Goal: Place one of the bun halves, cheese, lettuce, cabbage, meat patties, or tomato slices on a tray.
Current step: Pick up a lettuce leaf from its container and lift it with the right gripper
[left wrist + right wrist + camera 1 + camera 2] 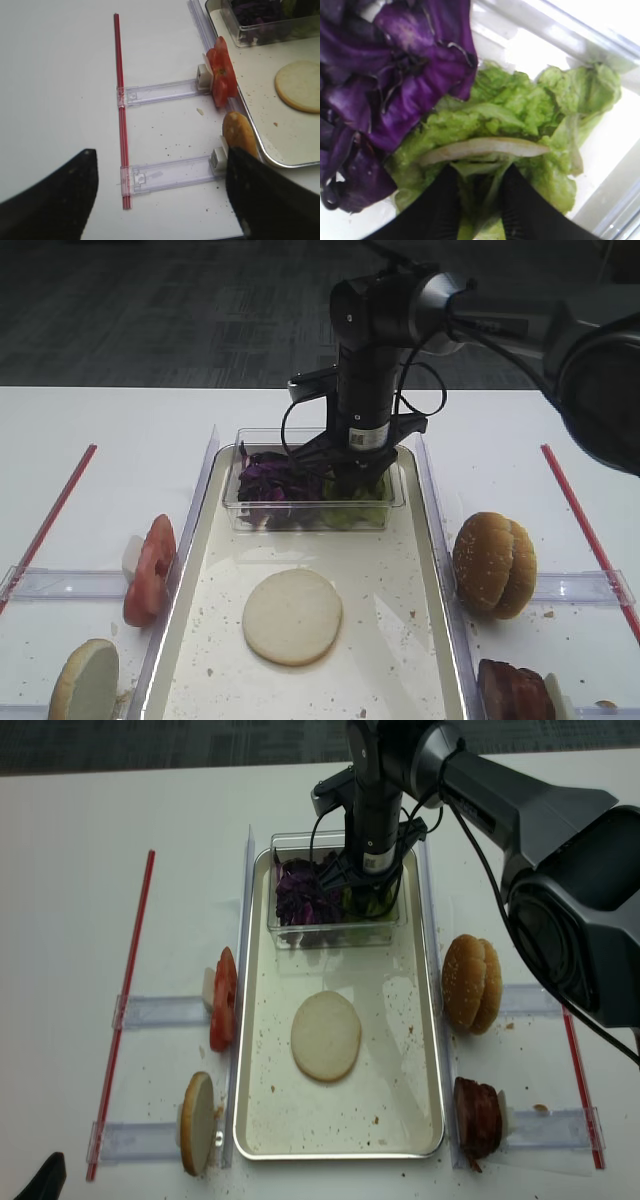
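Two pincer fingers point(440, 210) straddle lettuce point(520, 115) | cabbage point(385, 85) alongside

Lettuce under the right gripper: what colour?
Light green lettuce, crinkly; clearest in the right wrist view.

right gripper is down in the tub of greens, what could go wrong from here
1. The right gripper has its fingers around the lettuce, which lies against the purple cabbage; shreds could lift out with it.
2. The leaves look bunched, so a bigger clump than wanted might come up.
3. The clear tub sits loose on the tray; it may shift or tip on the pull.
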